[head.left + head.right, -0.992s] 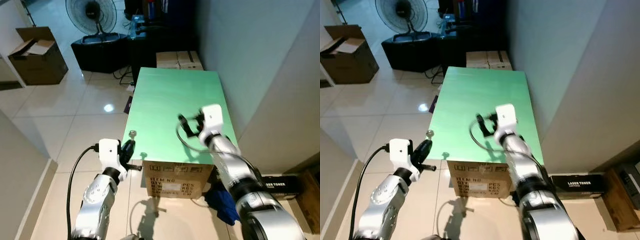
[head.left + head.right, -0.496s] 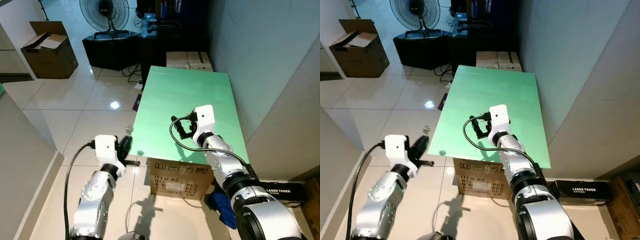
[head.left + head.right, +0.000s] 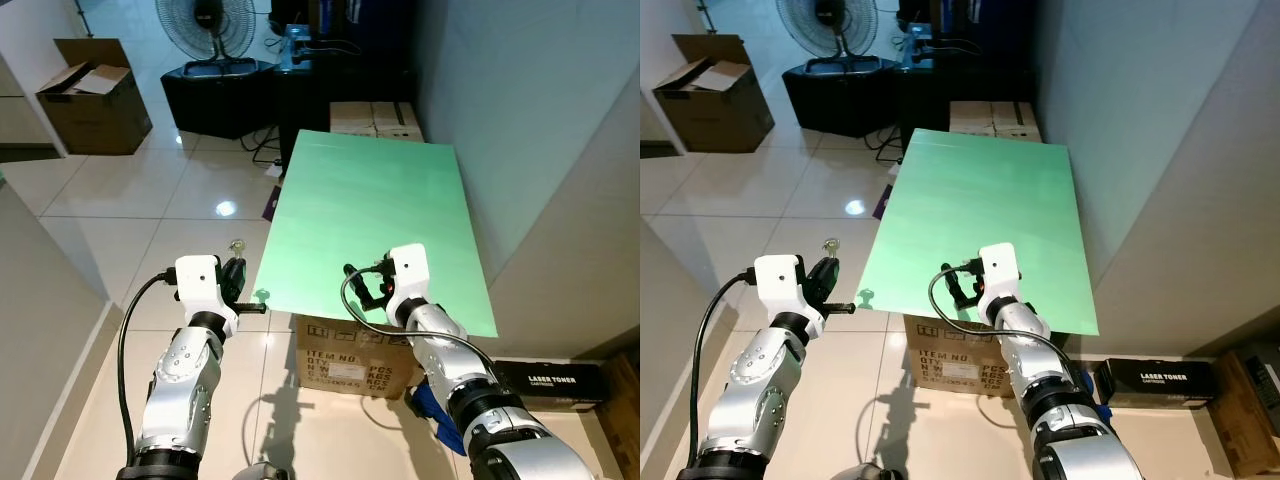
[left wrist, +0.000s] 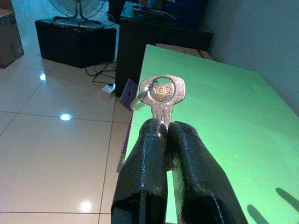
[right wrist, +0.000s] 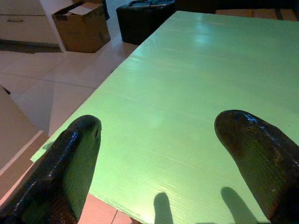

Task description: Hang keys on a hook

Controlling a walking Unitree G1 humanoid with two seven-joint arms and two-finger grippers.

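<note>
Silver metal marks the task's thing: a key (image 4: 163,99) with a split ring through its bow, pinched by its blade between the two black fingers (image 4: 145,158) of the left hand (image 3: 234,281). In the head views this hand is raised over the tiled floor (image 3: 150,200), just beside the near left edge of the green sheet (image 3: 380,220), with the key standing above the fingertips. The left forearm rises from below with the wrist bent so that the fingers point forward, nearly level. The green sheet lies on a cardboard box (image 3: 350,360) that serves as the table. Further right, the right hand (image 3: 377,289) hovers well above the near part of the sheet, its fingers (image 5: 70,154) spread wide with nothing between them; the right forearm reaches in from below, its cable looping beside the wrist. No hook can be made out. Judged from this, the step in hand is the carry: the key is secured but not yet brought to a hook. The next move calls for locating the hook, then aligning the ring or the hole in the bow with its tip while keeping the pinch firm on the blade. To the far right stands a plain grey wall (image 3: 540,130).
</note>
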